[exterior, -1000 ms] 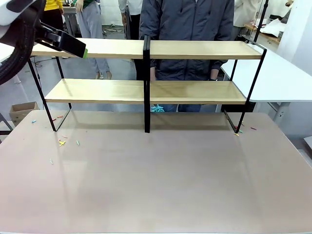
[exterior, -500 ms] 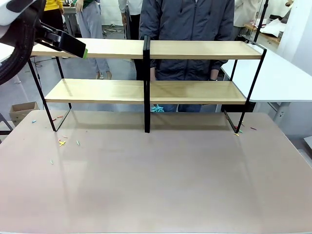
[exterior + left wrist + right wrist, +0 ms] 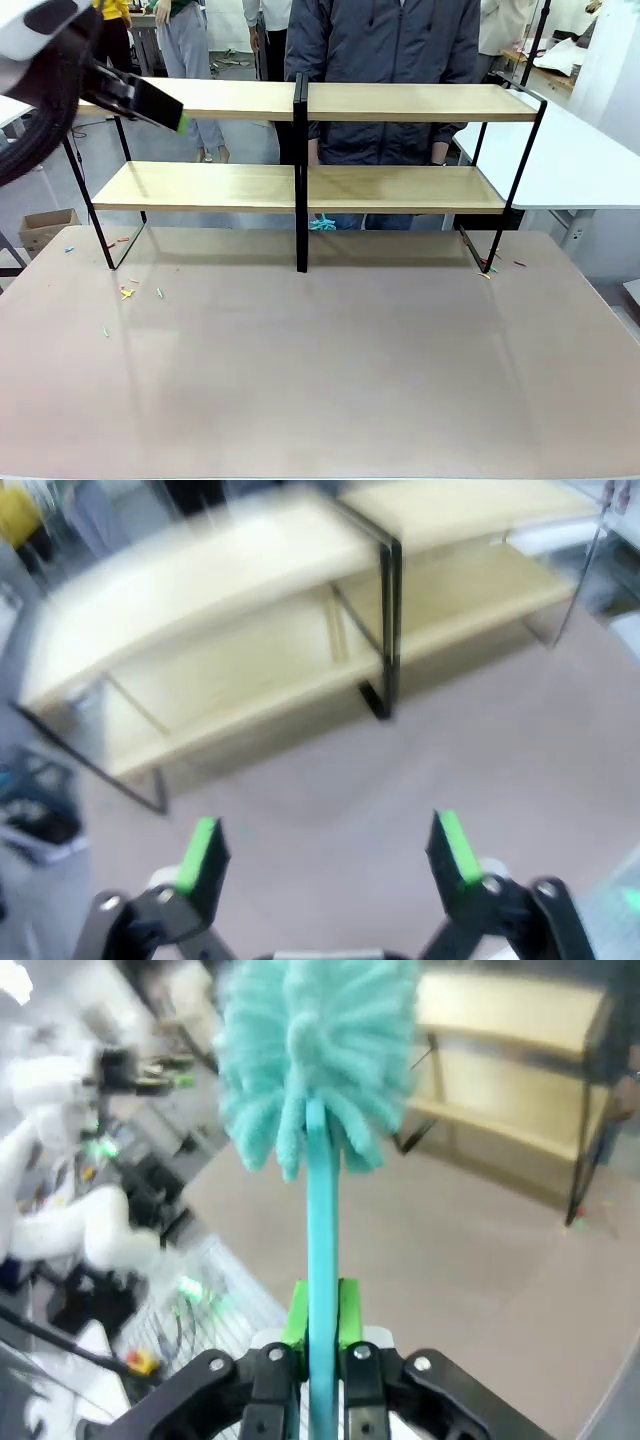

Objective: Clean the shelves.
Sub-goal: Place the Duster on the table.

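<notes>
The shelves (image 3: pixel 400 190) stand across the far half of the table, two tiers of light wooden boards on a black frame, both tiers bare. My left gripper (image 3: pixel 165 104) hovers in front of the top board's left end. In the left wrist view that gripper (image 3: pixel 325 845) is open with nothing between its green pads, above the table and looking at the shelves (image 3: pixel 260 650). My right gripper (image 3: pixel 322 1310) is shut on the handle of a teal fluffy duster (image 3: pixel 315 1060), whose head points up, with the shelves (image 3: pixel 510 1070) farther off.
A person (image 3: pixel 385 40) stands right behind the shelves. Small coloured scraps (image 3: pixel 127 293) lie by the rack's left foot, and more scraps (image 3: pixel 487 268) by the right foot. A white table (image 3: pixel 580 150) adjoins at the right. A cardboard box (image 3: pixel 45 228) sits on the floor at the left.
My left gripper has shifted slightly right and down in front of the top board and is blurred by motion. The shelves and scraps have not moved.
</notes>
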Controlling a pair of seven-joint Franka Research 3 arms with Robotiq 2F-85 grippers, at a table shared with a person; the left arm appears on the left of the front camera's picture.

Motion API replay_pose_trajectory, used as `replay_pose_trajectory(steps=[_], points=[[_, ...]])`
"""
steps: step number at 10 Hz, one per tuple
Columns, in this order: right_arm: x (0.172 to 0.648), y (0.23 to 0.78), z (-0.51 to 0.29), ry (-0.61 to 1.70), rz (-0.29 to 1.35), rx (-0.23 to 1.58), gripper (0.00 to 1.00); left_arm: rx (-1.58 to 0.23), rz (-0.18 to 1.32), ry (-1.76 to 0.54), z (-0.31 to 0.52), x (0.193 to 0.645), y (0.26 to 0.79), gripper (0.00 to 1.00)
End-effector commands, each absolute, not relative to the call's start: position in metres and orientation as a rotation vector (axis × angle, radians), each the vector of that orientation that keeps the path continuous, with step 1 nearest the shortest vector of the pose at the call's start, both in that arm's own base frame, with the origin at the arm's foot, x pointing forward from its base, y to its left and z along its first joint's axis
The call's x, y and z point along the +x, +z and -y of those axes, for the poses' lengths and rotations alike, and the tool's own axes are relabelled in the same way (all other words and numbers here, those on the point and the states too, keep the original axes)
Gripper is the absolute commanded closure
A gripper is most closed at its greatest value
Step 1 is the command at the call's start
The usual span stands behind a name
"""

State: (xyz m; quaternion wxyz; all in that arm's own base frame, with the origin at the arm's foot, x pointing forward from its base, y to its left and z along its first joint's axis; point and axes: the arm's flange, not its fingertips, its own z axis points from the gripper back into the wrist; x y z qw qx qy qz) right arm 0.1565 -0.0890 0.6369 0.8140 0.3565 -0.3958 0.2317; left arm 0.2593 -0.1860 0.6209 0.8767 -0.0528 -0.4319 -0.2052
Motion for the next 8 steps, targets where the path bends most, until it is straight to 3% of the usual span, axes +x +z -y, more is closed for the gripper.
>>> replay_pose_trajectory(steps=[1, 3, 4, 6, 8], points=[[0.195, 0.605, 0.052, 0.814, 0.607, 0.718, 0.88, -0.303, 0.578, -0.225, 0.135, 0.28, 0.583, 0.0], [0.212, 0.542, 0.04, 0.95, 0.273, 0.737, 0.88, -0.805, 0.301, 0.07, 0.039, 0.263, 0.499, 0.0], [0.219, 0.51, 0.027, 1.065, 0.142, 0.796, 0.88, -1.021, 0.303, 0.194, 0.002, 0.25, 0.465, 0.0], [0.251, 0.438, -0.007, 1.165, 0.112, 0.818, 0.88, -1.19, 0.464, 0.353, -0.045, 0.24, 0.399, 0.0], [0.275, 0.405, -0.008, 1.154, 0.162, 0.74, 0.88, -1.335, 0.472, 0.553, -0.062, 0.233, 0.342, 0.0]])
